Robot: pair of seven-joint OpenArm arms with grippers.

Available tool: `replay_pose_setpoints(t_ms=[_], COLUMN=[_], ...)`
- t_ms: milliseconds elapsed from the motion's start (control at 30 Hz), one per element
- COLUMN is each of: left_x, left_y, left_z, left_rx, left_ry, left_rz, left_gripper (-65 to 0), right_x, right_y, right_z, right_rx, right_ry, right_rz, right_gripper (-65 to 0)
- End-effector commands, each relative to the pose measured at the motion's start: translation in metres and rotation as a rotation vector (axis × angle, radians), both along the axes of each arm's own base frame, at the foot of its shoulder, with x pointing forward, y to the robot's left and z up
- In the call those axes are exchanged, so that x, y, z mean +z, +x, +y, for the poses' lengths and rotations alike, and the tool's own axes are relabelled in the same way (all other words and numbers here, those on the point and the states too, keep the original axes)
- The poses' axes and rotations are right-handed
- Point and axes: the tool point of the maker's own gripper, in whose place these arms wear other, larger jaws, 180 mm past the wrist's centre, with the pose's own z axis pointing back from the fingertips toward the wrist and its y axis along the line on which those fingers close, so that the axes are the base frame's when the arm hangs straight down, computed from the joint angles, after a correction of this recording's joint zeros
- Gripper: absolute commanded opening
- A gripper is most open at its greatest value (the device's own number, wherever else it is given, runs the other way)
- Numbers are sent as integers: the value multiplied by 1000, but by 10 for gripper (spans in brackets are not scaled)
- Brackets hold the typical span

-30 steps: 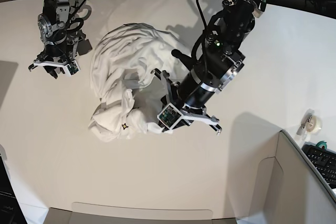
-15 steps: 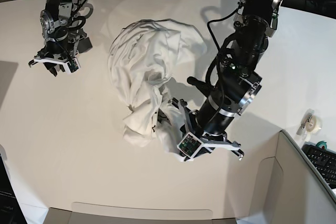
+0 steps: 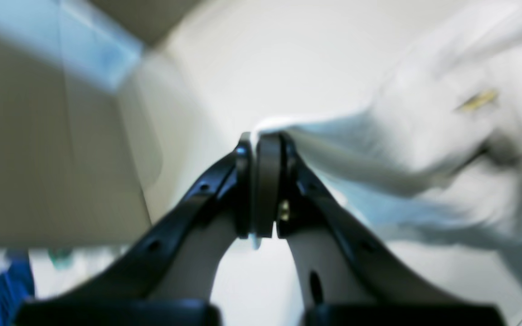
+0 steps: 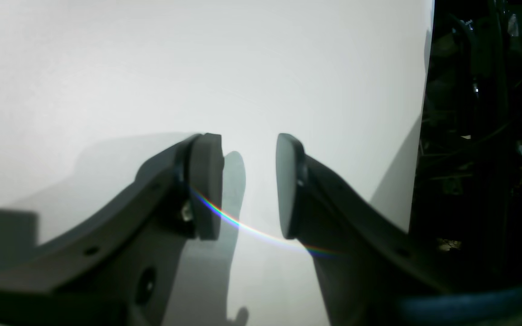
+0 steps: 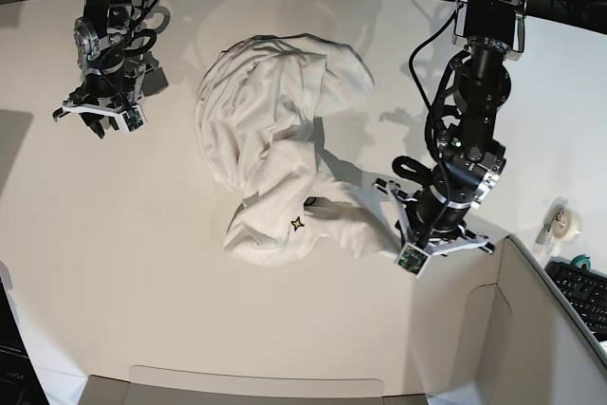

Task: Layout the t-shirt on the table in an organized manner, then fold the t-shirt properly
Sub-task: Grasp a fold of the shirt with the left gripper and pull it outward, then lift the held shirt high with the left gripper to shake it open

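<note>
One edge of the t-shirt (image 5: 285, 154) is pinched in the left gripper (image 5: 424, 234), jaws nearly shut, well above the table (image 5: 142, 291) front right; that thin hold could slip. Right gripper (image 5: 98, 113), far left, jaws partly open, empty.

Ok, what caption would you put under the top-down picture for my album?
Left gripper tugs a corner of the crumpled white t-shirt across the table while the right gripper waits open.

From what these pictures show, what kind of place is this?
Probably a robotics lab or test bench, not a home. Two robot arms work over a large white table; the left gripper pulls a t-shirt. A keyboard and tape roll sit at the edge.
</note>
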Motion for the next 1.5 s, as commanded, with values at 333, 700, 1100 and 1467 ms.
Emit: replay_pose_setpoints(t_ms=[333, 700, 1100, 1467], left_x=[4, 68, 31, -13], left_y=[0, -32, -38, 10], left_z=[58, 42, -116, -193], left_rx=[159, 144, -294, -424], left_ry=[-40, -105, -111, -43], left_rz=[-24, -221, -86, 99], left_gripper=[-429, -426, -412, -381], right_x=[6, 8, 11, 3], right_y=[9, 16, 22, 12], right_z=[12, 22, 27, 28], right_rx=[-2, -9, -47, -49], right_ry=[34, 65, 108, 109], right_rz=[-24, -42, -72, -46], right_gripper=[-446, -446, -442, -442])
